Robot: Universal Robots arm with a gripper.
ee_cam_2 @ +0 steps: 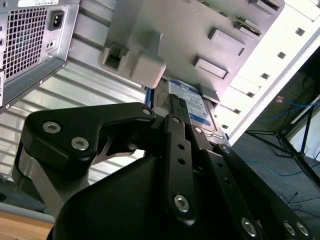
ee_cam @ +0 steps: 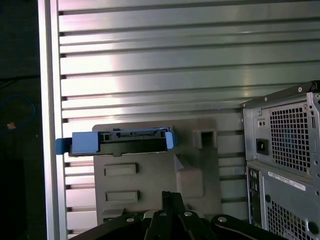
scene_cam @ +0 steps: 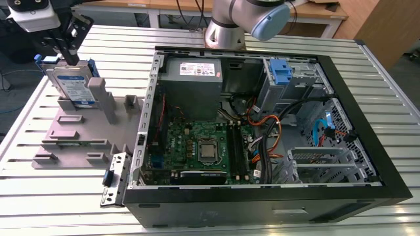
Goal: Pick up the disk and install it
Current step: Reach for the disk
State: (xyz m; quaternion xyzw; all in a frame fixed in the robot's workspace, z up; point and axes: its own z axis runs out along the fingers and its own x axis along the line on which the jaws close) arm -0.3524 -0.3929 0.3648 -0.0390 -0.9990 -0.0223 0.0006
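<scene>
Jaws poised at upright disk's top edge, open table around.

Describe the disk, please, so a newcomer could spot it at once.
On the exterior view's left, beside the open case, lies a grey plate. The disk stands on edge on it, under the gripper. Unlike the grey posts nearby, it has a white-and-blue label and blue rails.
</scene>
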